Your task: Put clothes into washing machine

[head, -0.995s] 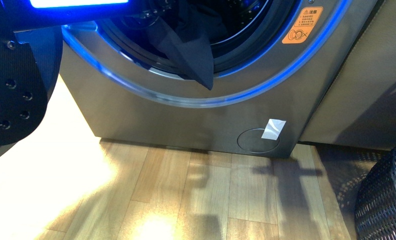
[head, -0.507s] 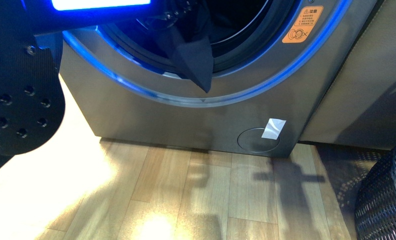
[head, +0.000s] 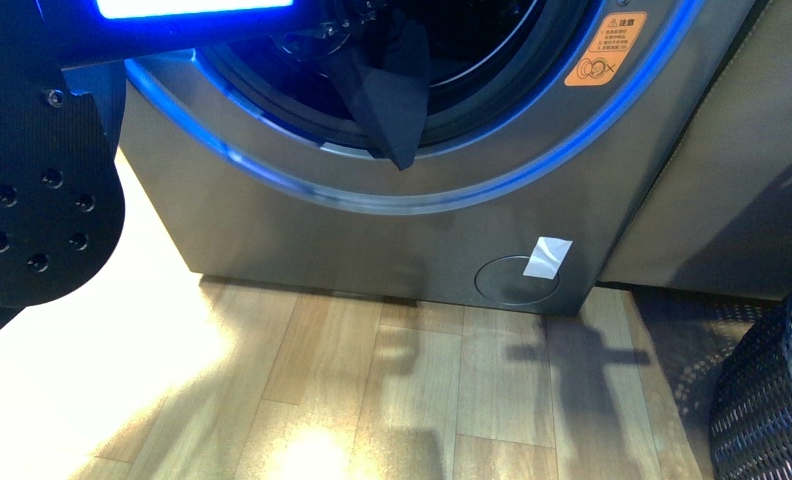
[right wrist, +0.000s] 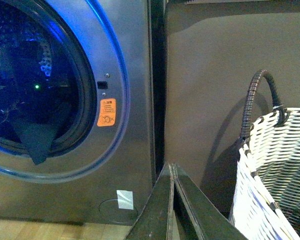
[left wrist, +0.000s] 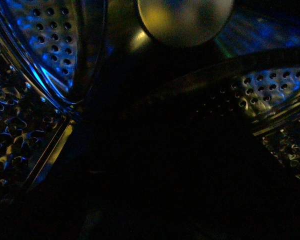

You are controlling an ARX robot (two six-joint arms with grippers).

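Note:
The washing machine (head: pixel 272 210) is silver-grey with a blue-lit ring round its open porthole. The clothes (head: pixel 392 95) are dark and lie in the opening, with one pointed corner hanging over the gasket lip. My left arm (head: pixel 42 190) reaches into the porthole. The left wrist view shows the perforated drum (left wrist: pixel 49 50) from inside, and its lower part is black with the clothes (left wrist: pixel 165 190), which hide the jaws shut on them. My right gripper (right wrist: pixel 171 167) is shut and empty, held off in front of the machine (right wrist: pixel 134 75). The hanging corner (right wrist: pixel 37 142) also shows there.
A grey cabinet (head: pixel 732 150) stands right of the machine. A dark wicker basket (head: pixel 772 400) is at the floor's right edge, and a white woven basket (right wrist: pixel 275 170) is beside my right gripper. The wooden floor (head: pixel 372 400) lies below. A round cover with a white tag (head: pixel 517 278) is low on the machine.
The hanging corner of the clothes has drawn up and further into the porthole. My left arm has shifted slightly at the left of the view.

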